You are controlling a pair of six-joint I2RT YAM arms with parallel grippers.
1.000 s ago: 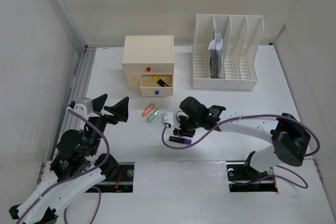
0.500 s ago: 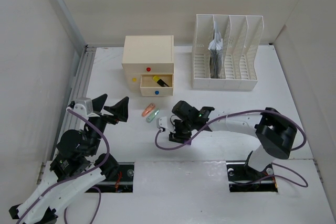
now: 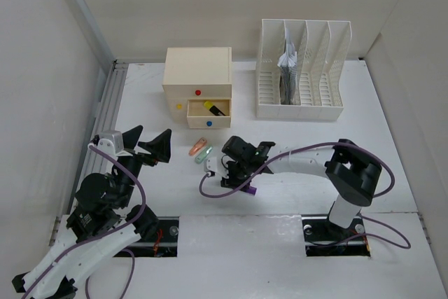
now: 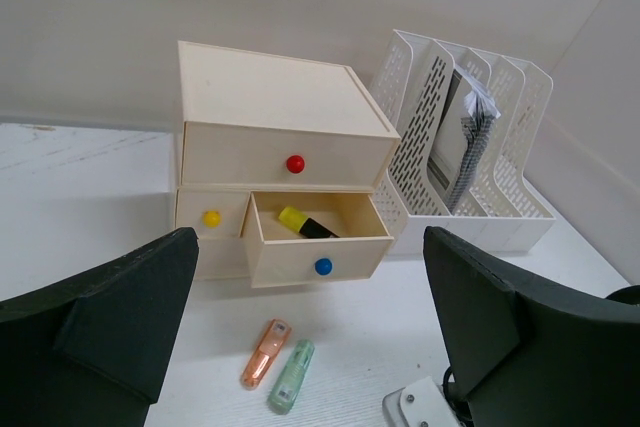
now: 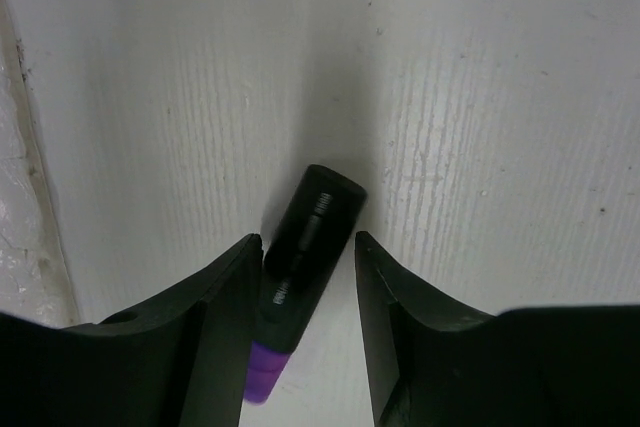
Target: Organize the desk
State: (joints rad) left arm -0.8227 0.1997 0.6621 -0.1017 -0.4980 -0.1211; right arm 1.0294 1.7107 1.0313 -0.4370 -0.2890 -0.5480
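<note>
The white desk (image 3: 399, 152) holds a black marker with a purple end (image 3: 248, 189). My right gripper (image 3: 235, 171) is low over it. In the right wrist view the marker (image 5: 308, 247) lies on the desk between my open fingers (image 5: 225, 317), close to the left one and with a gap to the right one. My left gripper (image 3: 150, 146) is open and empty, raised at the left. An orange highlighter (image 3: 197, 148) and a green one (image 3: 204, 154) lie side by side in front of the drawer box; they also show in the left wrist view (image 4: 266, 352) (image 4: 291, 374).
The cream drawer box (image 3: 197, 78) has its lower right drawer open with a yellow highlighter (image 3: 213, 108) inside. A white file rack (image 3: 301, 68) with papers stands at the back right. Two dark cutouts (image 3: 157, 234) (image 3: 336, 239) sit near the front; a grey rail (image 3: 105, 113) runs along the left.
My right gripper has moved left and come down over the black and purple marker, which now lies between its fingers. The left arm has not moved.
</note>
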